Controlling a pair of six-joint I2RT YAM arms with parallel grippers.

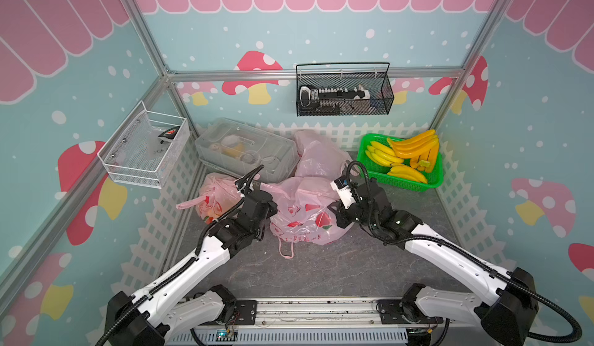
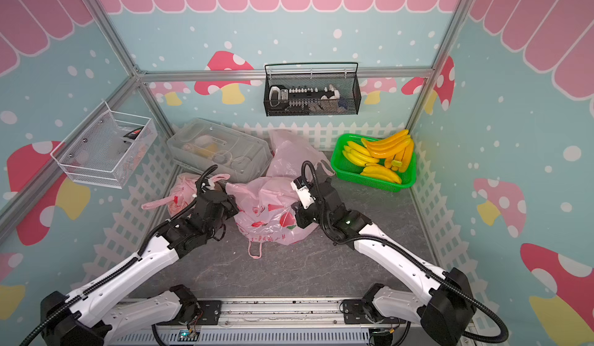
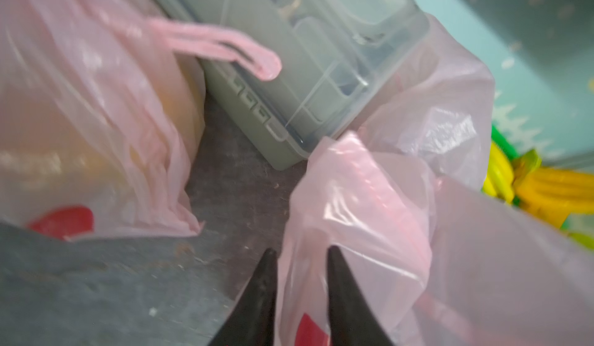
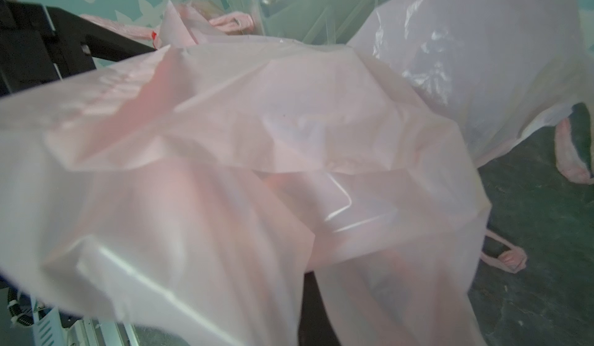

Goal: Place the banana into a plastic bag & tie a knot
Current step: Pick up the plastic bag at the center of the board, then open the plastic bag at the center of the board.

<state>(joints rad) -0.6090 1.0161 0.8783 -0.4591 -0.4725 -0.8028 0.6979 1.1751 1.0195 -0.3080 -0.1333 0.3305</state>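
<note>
A pink plastic bag (image 1: 305,212) with red prints lies crumpled mid-table, one handle loop (image 1: 286,251) trailing toward the front. My left gripper (image 1: 274,206) is at the bag's left edge; in the left wrist view its jaws (image 3: 302,251) stand apart with bag film between them. My right gripper (image 1: 333,211) is at the bag's right edge. In the right wrist view the bag (image 4: 289,135) drapes over the jaws, and only a dark strip of one finger (image 4: 308,296) shows. The bananas (image 1: 403,156) lie in a green basket (image 1: 414,185) at the back right.
A second pink bag (image 1: 215,199) holding something yellowish sits left of the left gripper. A third bag (image 1: 318,154) lies behind the middle one. A clear lidded box (image 1: 247,151) stands at the back left. A black wire basket (image 1: 344,93) and a white mesh basket (image 1: 144,148) hang on the walls.
</note>
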